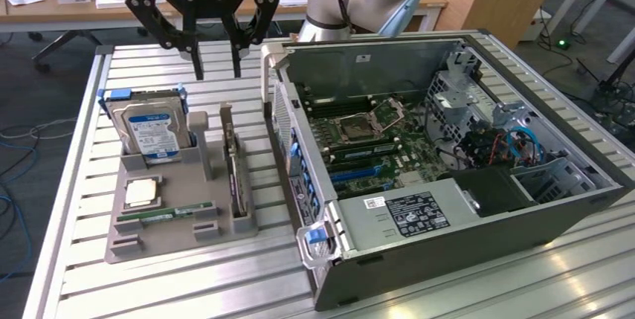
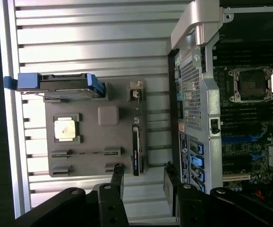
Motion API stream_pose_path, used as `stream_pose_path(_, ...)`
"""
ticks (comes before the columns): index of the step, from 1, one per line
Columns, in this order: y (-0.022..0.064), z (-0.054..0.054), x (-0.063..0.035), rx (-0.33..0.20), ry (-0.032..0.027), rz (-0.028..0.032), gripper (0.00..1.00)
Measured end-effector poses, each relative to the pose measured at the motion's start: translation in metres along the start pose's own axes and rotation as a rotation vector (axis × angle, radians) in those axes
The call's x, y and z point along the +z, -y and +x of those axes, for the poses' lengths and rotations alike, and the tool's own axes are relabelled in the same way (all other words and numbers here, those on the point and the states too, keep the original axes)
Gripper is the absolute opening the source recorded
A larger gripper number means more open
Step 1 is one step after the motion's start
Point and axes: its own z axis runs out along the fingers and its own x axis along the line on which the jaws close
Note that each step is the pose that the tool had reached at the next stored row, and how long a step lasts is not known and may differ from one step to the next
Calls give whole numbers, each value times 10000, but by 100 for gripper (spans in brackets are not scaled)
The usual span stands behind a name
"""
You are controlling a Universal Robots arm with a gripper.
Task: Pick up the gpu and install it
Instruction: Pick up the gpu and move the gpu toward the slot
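one gpu [image 1: 233,163] on the bench, standing on its long edge in a slot of the grey holder [image 1: 163,241], on the side nearest the computer case [image 1: 447,245]. its pale bracket sits at the same end as the hard drive [image 1: 154,129]. my reading: it is stored edge-up so both faces of the card stay free and a claw can come down over the top edge.

claw [image 1: 218,72] hangs well above the holder and the slatted table [image 1: 149,289]. fingers [image 1: 196,59] are spread wide apart, with nothing between them and nothing touched. in the wrist view the card lies roughly in line with the gap between the two tips, well apart from them.

other parts in the holder:
- hard drive, upright in a blue carrier
- processor chip [image 1: 142,192], lying flat in its recess
- memory stick [image 1: 163,215], lying in its groove

each part has its own seat, so none leans on the card.

case lies on its side with the panel off and the motherboard [image 1: 367,140] facing up, probably so the slots can be reached from above. blue slots show on the board.

status: card not yet picked up, claw empty.
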Motion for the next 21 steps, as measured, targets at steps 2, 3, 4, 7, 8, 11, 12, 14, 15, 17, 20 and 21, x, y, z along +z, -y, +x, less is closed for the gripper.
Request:
stream_pose_path(2, 0, 0, 1, 0, 0, 1, 47)
stream_pose_path(3, 0, 0, 1, 0, 0, 1, 47)
stream_pose_path(4, 0, 0, 1, 0, 1, 0, 47)
stream_pose_path(7, 2, 1, 25, 0, 3, -2, 47)
stream_pose_path(8, 3, 2, 44, 0, 2, -1, 47)
stream_pose_path(11, 5, 3, 98, -1, 3, 6, 47)
stream_pose_path(12, 6, 4, 115, 0, 2, 8, 47)
stream_pose_path(14, 8, 6, 152, 0, 3, 8, 47)
stream_pose_path(15, 9, 6, 170, 0, 3, 9, 47)
stream_pose_path(17, 10, 7, 206, 0, 5, 7, 47)
stream_pose_path(20, 13, 9, 262, 0, 5, 8, 47)
stream_pose_path(21, 14, 10, 280, -1, 5, 8, 47)
